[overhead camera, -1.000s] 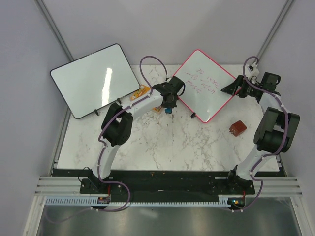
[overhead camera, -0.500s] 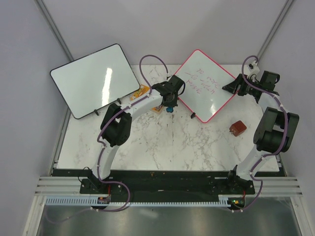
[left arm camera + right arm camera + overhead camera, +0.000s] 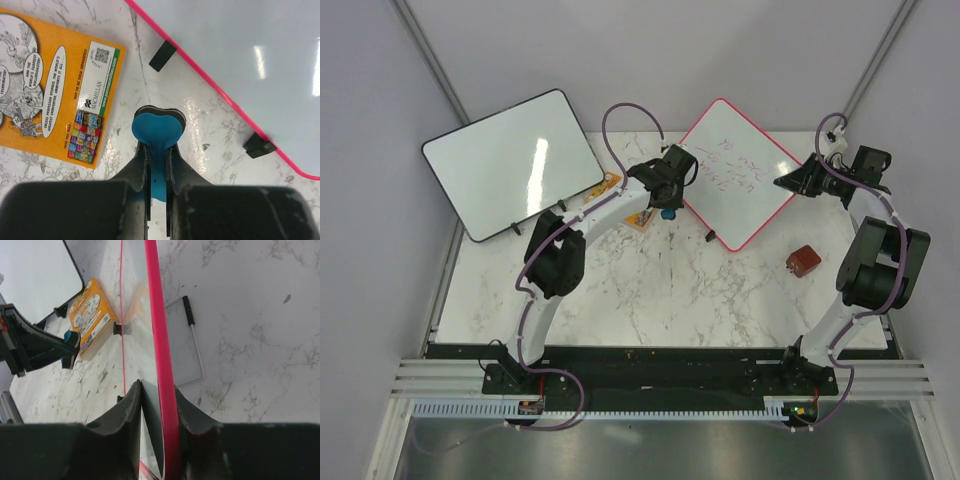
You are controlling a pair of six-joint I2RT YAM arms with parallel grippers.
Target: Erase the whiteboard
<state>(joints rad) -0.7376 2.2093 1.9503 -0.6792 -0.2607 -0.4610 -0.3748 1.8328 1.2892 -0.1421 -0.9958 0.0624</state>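
Note:
The whiteboard [image 3: 735, 170] has a pink frame and faint red handwriting, and stands corner-on at the back of the marble table. Its pink edge [image 3: 156, 315] runs between the fingers of my right gripper [image 3: 157, 388], which is closing near the board's right corner [image 3: 790, 183]. My left gripper [image 3: 158, 150] is shut on a blue eraser [image 3: 157, 131], held just above the table beside the board's lower-left edge [image 3: 210, 82]. In the top view that gripper [image 3: 667, 207] sits next to the board's left corner.
A larger black-framed whiteboard [image 3: 515, 160] leans at the back left. An orange printed booklet [image 3: 55, 90] lies left of the eraser. A small brown object [image 3: 804, 261] rests on the table at the right. The board's wire stand [image 3: 194, 342] lies behind it.
My right gripper is closing from wide open near the whiteboard's right corner. My left gripper with the eraser has shifted slightly toward the board.

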